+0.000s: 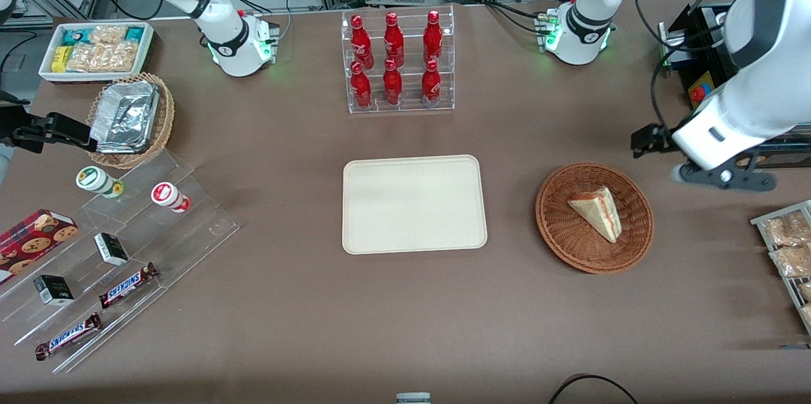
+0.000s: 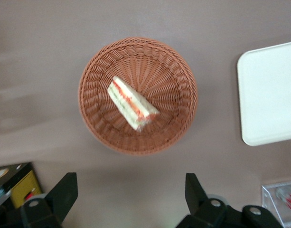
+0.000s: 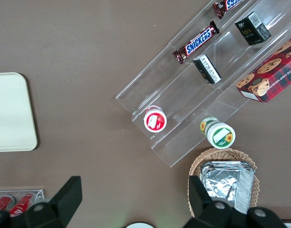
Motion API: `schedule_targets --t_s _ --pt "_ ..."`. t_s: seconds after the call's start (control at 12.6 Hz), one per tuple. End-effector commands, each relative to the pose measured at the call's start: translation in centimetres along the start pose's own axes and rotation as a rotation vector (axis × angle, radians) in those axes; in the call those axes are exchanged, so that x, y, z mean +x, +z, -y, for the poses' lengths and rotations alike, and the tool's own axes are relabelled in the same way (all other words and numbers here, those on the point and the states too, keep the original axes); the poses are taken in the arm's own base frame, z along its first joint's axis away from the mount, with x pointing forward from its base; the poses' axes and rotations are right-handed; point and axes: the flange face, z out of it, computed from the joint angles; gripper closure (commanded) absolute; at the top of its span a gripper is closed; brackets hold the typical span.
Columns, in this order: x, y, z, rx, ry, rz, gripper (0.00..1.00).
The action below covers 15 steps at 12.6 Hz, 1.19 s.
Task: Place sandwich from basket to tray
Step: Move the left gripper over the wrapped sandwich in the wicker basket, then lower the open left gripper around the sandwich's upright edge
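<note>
Sandwich lies on its side inside the basket, resting on the woven floor with its filling edge visible. Basket sits on the counter beside the tray, apart from it, toward the working arm's end. End effector hangs above the counter just beside the basket, fingers spread wide apart, gripping nothing. Tray surface carries no item.
</note>
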Motion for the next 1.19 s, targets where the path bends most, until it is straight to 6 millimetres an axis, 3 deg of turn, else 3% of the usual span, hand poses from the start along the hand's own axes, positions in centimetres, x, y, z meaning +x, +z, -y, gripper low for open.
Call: schedule_targets --t_s 0.0,0.24,0.55,1.11 --pt "-0.6 5.4 -0.2 0.017 -0.018 -0.023 0.00" --pt "-0.9 10.7 -0.1 0.015 -0.037 -0.070 0.00" --pt "-2.0 15.2 -0.3 0.004 -0.168 -0.126 0.00" --pt "-2.5 16.8 -0.2 -0.043 -0.751 -0.150 0.00"
